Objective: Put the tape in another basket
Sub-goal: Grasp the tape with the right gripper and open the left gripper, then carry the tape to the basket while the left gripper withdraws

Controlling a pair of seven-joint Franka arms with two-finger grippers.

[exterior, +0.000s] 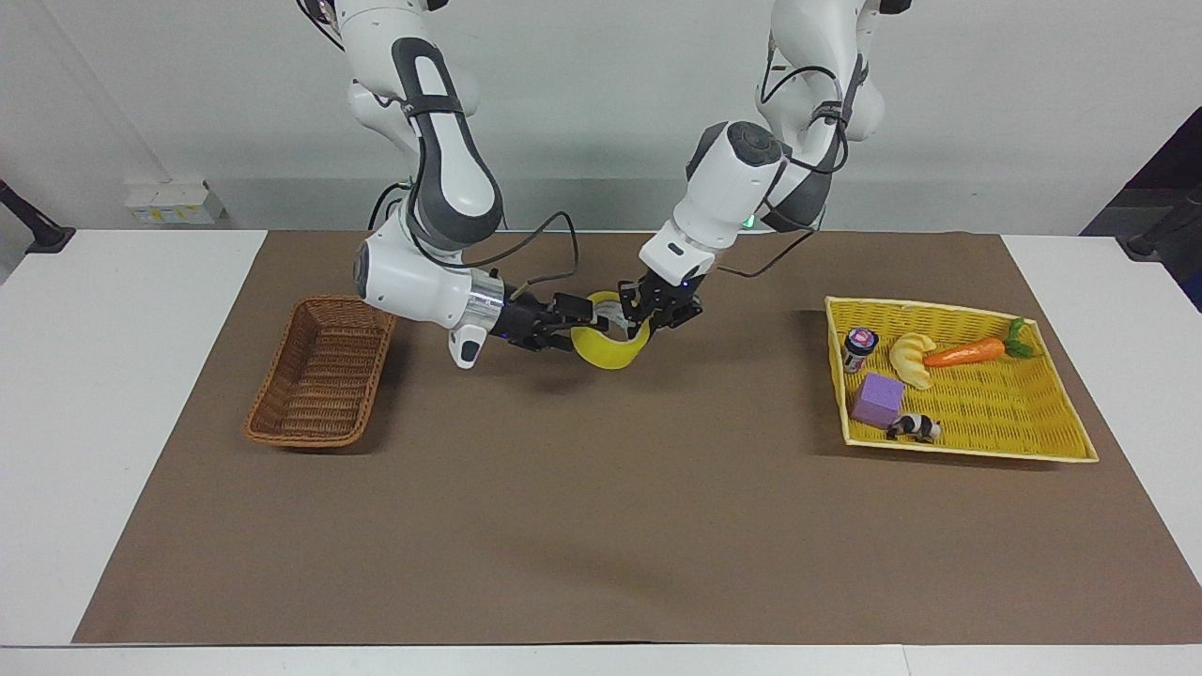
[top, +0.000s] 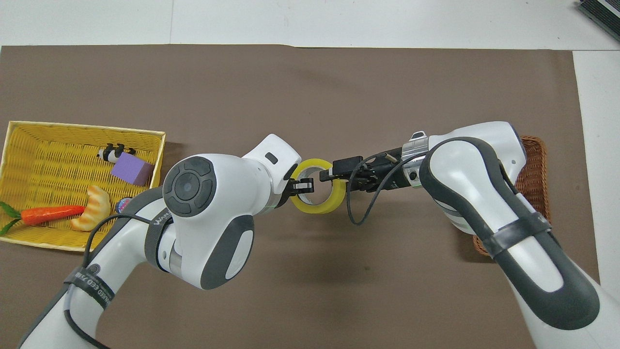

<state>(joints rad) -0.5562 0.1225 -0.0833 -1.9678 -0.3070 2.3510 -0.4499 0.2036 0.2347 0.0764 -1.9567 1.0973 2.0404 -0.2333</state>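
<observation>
Beside tape (exterior: 610,349), carrot (exterior: 967,352), purple block (exterior: 878,399)

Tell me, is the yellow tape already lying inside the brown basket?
No, the tape is up in the air over the brown mat, held by the left gripper, and the brown basket is empty.

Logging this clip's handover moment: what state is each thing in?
Glossy yellow tape roll: in the air over the brown mat, gripped at its rim by the left gripper.
Left gripper: shut on the tape.
Right gripper: at the roll's other rim, grip not yet clear.
Oblong brown wicker basket: empty.
Flat yellow woven tray: holds toys.
</observation>
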